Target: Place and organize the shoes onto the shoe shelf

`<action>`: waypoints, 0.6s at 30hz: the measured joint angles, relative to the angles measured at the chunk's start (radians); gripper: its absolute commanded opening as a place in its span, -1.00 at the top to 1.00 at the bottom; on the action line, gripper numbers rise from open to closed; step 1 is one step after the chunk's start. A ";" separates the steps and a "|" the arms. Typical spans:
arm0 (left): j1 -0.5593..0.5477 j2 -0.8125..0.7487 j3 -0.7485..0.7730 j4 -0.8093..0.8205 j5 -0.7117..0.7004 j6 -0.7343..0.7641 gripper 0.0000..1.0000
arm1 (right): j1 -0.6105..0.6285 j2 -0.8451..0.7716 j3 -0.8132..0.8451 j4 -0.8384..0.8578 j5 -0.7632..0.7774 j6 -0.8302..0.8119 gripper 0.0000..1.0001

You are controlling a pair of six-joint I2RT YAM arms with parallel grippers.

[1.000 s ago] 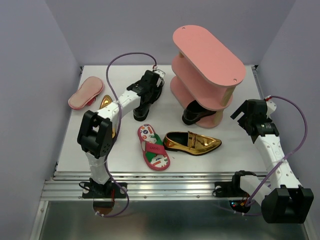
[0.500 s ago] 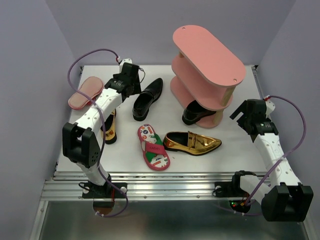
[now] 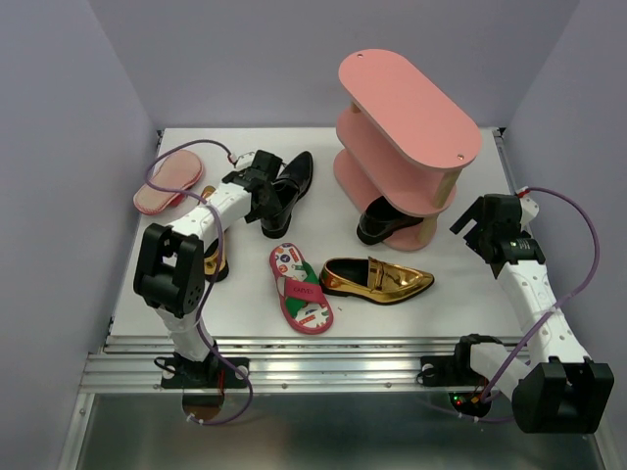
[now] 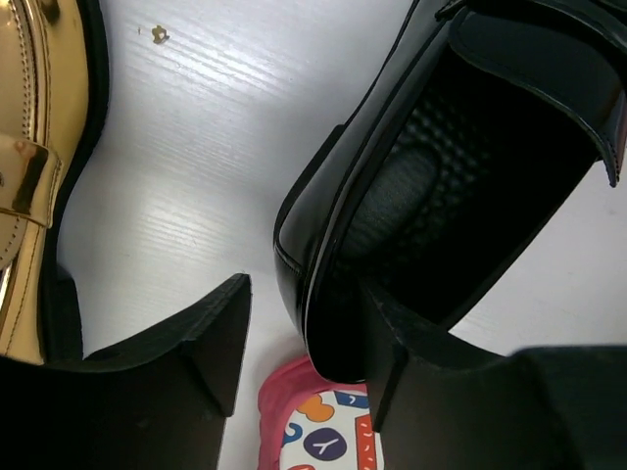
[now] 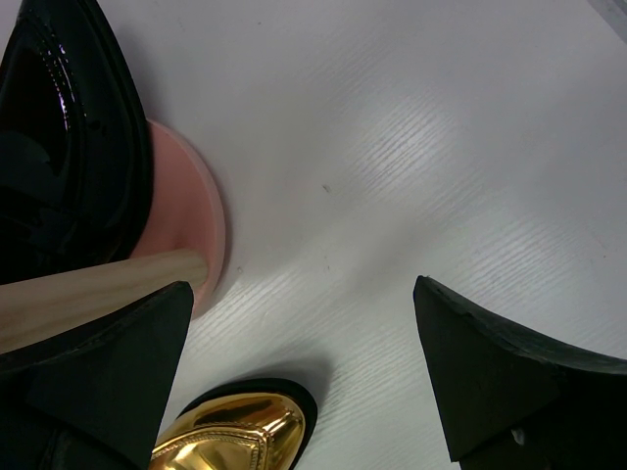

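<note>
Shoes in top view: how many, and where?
6. One black loafer at the left gripper; second black loafer on the bottom tier of the shelf; one gold loafer and printed flip-flop near centre; second gold loafer partly hidden under the left arm; second flip-flop far left.

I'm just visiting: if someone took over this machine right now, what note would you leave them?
Left pincer open, astride the heel wall of a black loafer on the table.
Right pincer open, empty, beside the shelf.
Done: other black loafer on its bottom board.
Left: this loafer, two gold loafers, two flip-flops, all on the table.
</note>
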 measured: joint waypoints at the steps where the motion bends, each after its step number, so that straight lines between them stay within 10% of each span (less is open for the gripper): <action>1: 0.003 0.000 -0.004 0.003 0.000 -0.014 0.15 | 0.000 0.000 0.000 0.000 0.000 0.000 -1.00; 5: 0.003 0.000 -0.019 0.031 -0.002 -0.043 0.99 | 0.000 0.000 0.000 0.000 0.000 0.000 -1.00; 18: -0.003 -0.010 0.039 -0.130 -0.147 0.048 1.00 | 0.000 0.000 0.000 0.001 -0.003 0.000 -1.00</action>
